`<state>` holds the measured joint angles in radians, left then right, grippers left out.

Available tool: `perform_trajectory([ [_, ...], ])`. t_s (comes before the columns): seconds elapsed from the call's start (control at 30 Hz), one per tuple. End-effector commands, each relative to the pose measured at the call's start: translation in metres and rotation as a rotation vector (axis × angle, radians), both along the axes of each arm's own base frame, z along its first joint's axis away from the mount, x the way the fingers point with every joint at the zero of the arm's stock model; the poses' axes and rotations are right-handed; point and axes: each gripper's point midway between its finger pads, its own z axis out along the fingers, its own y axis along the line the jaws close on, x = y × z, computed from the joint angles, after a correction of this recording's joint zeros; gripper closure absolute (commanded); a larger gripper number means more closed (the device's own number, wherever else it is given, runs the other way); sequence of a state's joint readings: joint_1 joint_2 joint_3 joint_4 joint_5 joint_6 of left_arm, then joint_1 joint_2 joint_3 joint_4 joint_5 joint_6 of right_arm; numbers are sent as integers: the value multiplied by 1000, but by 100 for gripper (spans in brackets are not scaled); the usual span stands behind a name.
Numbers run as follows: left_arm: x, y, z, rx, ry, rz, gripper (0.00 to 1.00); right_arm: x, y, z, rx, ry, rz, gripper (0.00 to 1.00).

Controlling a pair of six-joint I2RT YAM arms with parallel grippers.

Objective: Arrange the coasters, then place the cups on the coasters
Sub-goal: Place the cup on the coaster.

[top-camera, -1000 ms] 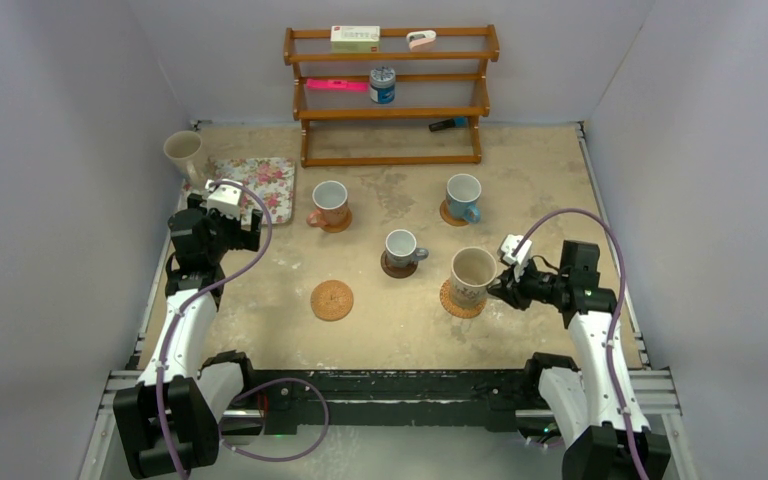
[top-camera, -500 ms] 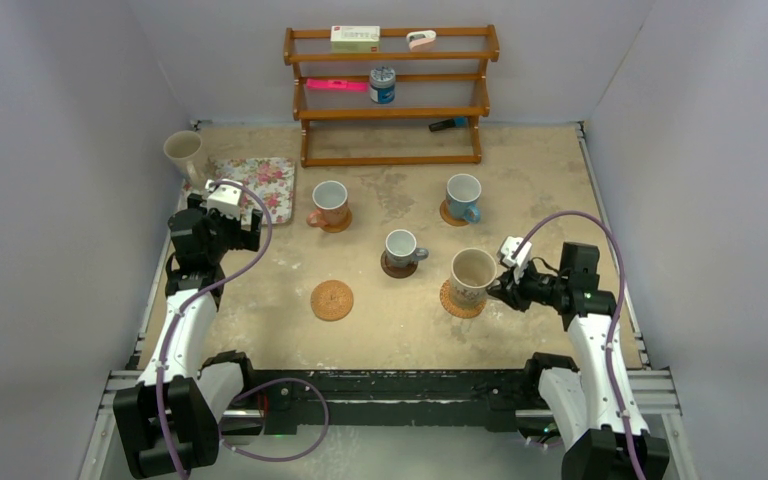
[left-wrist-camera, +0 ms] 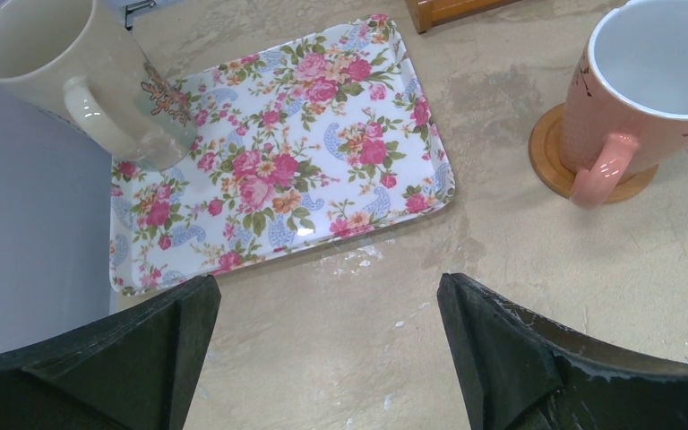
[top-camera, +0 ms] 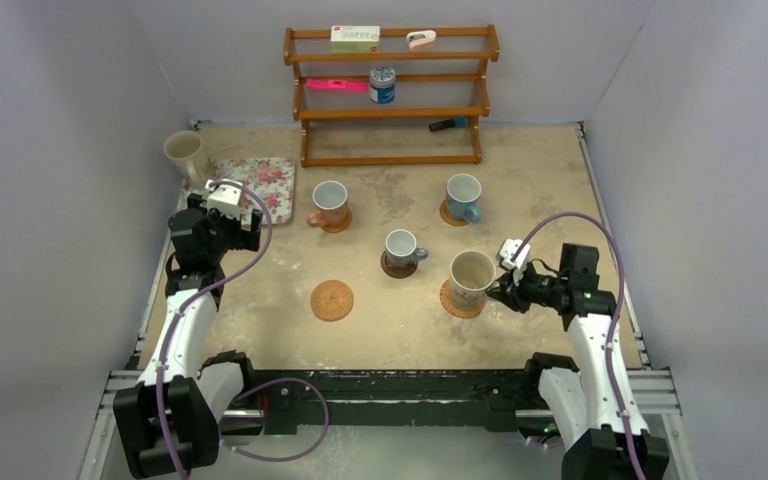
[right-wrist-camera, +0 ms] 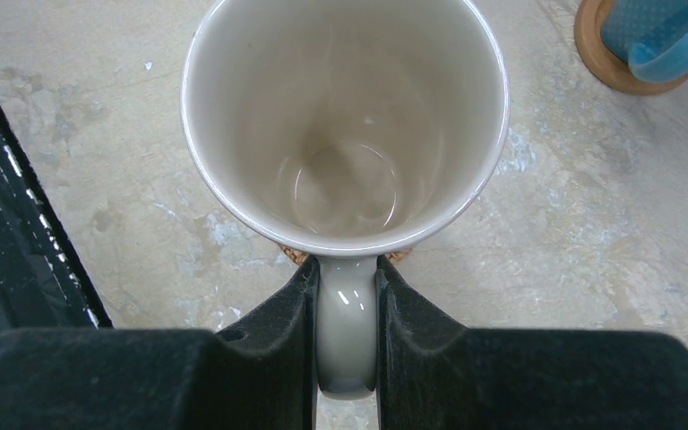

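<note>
My right gripper (right-wrist-camera: 347, 269) is shut on the handle of a large cream cup (right-wrist-camera: 345, 116), which stands on a woven coaster (top-camera: 460, 300) at the front right. An empty woven coaster (top-camera: 331, 299) lies at the front left. The small grey-white cup (top-camera: 400, 247), the pink cup (left-wrist-camera: 645, 90) and the light blue cup (top-camera: 463, 195) each stand on a coaster. A second cream cup (left-wrist-camera: 72, 72) stands at the far left corner of the floral tray (left-wrist-camera: 278, 152). My left gripper (left-wrist-camera: 327, 282) hangs open over bare table, just short of the tray.
A wooden shelf rack (top-camera: 390, 95) at the back holds a tin can (top-camera: 382, 85), a box and small items. White walls close in both sides, and a black rail (right-wrist-camera: 18, 233) runs along the near edge.
The right wrist has shifted very slightly with the cream cup still in its grip. The left arm has not moved.
</note>
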<state>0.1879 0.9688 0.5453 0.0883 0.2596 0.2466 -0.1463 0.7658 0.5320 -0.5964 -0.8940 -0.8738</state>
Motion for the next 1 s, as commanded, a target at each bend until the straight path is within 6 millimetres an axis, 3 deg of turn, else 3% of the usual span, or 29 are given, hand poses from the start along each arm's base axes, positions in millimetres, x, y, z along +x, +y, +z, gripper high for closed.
perform_trajectory([
  [0.0, 2, -2, 7, 5, -31, -21, 0, 4, 13, 25, 70, -98, 87, 100],
  [0.7, 3, -2, 5, 3, -25, -24, 0, 4, 14, 23, 71, -86, 98, 100],
  [0.97, 3, -3, 4, 2, -23, -30, 0, 2, 14, 24, 71, -96, 104, 92],
])
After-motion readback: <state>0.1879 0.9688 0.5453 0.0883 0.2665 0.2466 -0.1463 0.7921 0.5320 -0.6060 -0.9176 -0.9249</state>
